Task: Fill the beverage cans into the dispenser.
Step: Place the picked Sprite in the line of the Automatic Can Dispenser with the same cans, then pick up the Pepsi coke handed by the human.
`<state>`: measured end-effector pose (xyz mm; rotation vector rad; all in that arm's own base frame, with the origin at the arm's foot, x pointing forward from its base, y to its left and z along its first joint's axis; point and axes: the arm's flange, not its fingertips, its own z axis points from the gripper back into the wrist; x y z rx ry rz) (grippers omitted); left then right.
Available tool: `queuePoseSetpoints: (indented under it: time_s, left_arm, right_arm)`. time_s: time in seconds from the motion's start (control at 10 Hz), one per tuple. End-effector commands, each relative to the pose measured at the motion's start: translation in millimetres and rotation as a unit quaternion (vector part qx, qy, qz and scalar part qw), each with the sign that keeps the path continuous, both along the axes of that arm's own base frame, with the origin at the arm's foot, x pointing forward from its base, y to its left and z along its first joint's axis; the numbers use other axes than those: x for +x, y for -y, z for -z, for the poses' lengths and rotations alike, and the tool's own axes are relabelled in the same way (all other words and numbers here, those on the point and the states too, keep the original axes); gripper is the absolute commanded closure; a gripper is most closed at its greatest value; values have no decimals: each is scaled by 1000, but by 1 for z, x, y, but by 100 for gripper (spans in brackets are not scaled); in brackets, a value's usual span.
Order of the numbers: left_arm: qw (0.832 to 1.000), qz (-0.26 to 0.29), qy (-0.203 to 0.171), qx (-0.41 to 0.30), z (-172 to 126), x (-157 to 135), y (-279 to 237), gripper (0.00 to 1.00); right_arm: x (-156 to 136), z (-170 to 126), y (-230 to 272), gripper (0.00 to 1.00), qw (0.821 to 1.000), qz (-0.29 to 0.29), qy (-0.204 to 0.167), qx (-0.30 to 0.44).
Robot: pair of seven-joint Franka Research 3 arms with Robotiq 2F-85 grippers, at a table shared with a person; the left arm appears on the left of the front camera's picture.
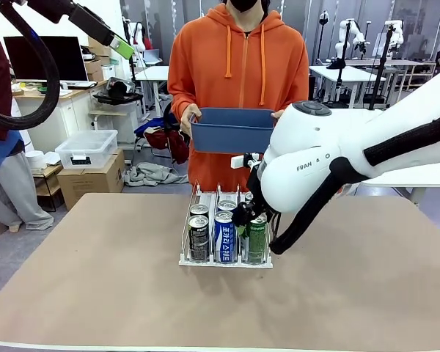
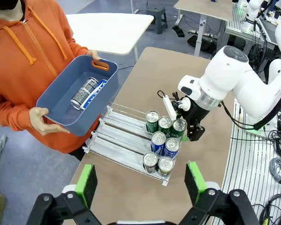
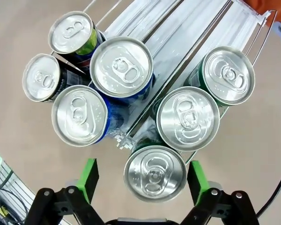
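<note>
The dispenser [image 1: 205, 198] stands mid-table with cans at its front: black [image 1: 199, 238], blue-and-white [image 1: 224, 238] and green [image 1: 257, 242]. From above, the green lane holds three cans, the nearest [image 3: 154, 172] between the fingers of my right gripper [image 3: 143, 176]. Those fingers stand open on either side of it, the left pad [image 3: 89, 173] clear of the can. The blue cans [image 3: 79, 115] and black cans [image 3: 41, 77] fill the other lanes, two each. My left gripper [image 2: 140, 183] hangs open high above the table, holding nothing.
The person in an orange hoodie holds a blue tub [image 1: 231, 130] behind the dispenser. In the tub [image 2: 61, 98] lie a black can [image 2: 84, 92] and a blue-and-white one [image 2: 94, 91]. My right arm [image 1: 315, 169] reaches in from the right.
</note>
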<state>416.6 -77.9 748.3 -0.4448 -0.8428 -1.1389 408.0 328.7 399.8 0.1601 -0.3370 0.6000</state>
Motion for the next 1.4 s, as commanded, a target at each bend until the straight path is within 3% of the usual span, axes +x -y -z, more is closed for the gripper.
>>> queuePoseSetpoints:
  time_s: [0.0,0.2,0.4,0.5,0.6,1.3]
  left_arm:
    - [1000,2,-1,-5,1,0,-1,0]
    - [1000,2,-1,-5,1,0,-1,0]
    - [1000,2,-1,-5,1,0,-1,0]
    - [1000,2,-1,-5,1,0,-1,0]
    - [1000,2,-1,-5,1,0,-1,0]
    - [1000,2,-1,-5,1,0,-1,0]
  right_arm:
    - [-7,-24,22,0,1000,-17,-17,19]
    - [-26,-41,31,0,998,-35,-30,41]
    - [-15,-54,38,0,998,-37,-12,42]
    - [-29,-60,39,0,998,-39,-22,45]
    - [-17,-55,27,0,999,-31,-12,36]
    - [-17,-55,27,0,999,-31,-12,36]
